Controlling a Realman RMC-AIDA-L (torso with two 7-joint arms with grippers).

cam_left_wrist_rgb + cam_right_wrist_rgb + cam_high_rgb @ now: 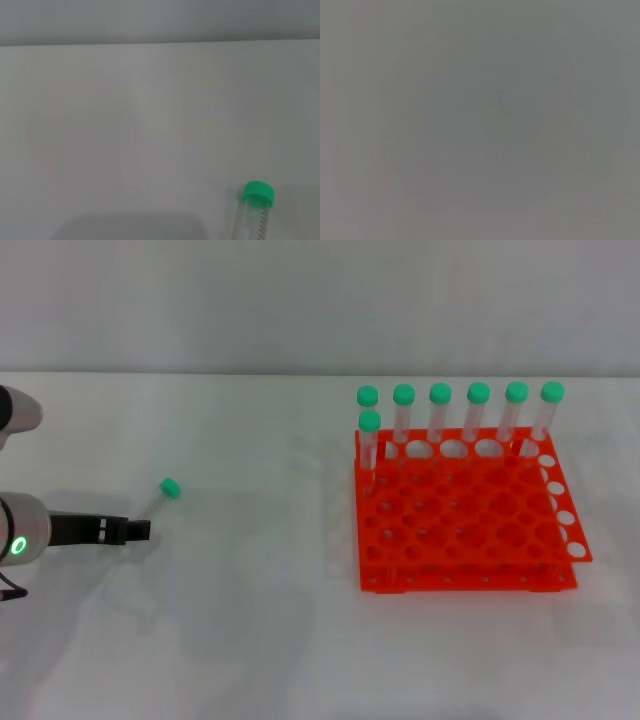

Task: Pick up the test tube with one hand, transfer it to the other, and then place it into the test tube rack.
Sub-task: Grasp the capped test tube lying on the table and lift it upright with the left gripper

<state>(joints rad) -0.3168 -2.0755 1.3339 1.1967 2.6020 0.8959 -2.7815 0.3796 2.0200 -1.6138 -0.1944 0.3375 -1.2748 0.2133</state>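
the test tube (161,496) lay flat on the white table (250,620), well to the left of the orange rack (465,530), its long axis slanting, with the green cap (170,487) pointing away from the robot and toward the rack and the clear body running back toward the robot's left. the left gripper (140,530) reached in low and slanting steeply down from the left edge, tips pointing toward the rack and stopping just beside the tube's near end; whether its fingers were wide or narrow could not be told. seven capped tubes (440,420) stood upright in the rack's far rows. the right gripper was out of view.
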